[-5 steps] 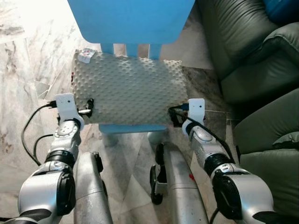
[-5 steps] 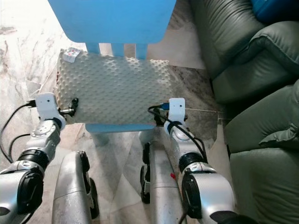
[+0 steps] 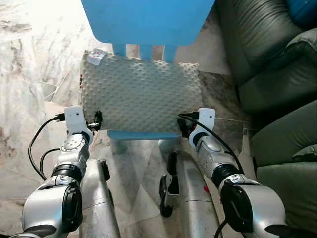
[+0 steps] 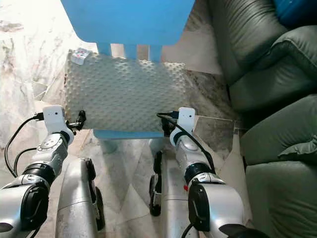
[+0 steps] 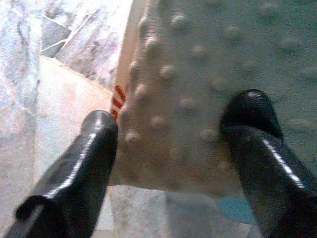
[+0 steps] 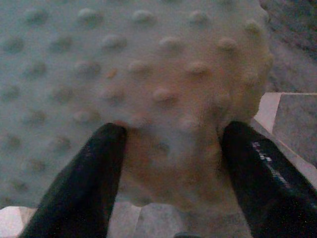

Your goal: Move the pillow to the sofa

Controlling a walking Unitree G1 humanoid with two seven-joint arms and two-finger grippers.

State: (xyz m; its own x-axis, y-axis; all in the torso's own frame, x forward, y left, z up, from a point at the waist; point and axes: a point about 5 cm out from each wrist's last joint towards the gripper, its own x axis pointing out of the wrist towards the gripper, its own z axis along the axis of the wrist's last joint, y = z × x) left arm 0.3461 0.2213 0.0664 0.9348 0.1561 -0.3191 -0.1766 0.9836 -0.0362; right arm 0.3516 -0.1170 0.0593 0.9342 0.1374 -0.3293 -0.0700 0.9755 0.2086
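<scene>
Both near pillow point(image 3: 141, 94) corners have open jaws at them, left gripper point(image 5: 168, 144) and right gripper point(image 6: 171, 153), sofa point(image 3: 267, 64) rightward.

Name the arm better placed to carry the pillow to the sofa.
Right, narrowly. Both grippers stand open at the pillow's near corners, left gripper and right gripper alike, but the sofa lies on the robot's right. A two-arm lift looks safest.

The pillow point(image 3: 141, 94) looks like soft white cloth, bumpy all over with little round dots. The chair point(image 3: 146, 20) beyond it is smooth blue plastic. The fingers point(image 5: 86, 168) are shiny black. The sofa point(image 3: 277, 64) looks like dark, smooth leather. The floor point(image 3: 29, 64) is glossy marble.
</scene>
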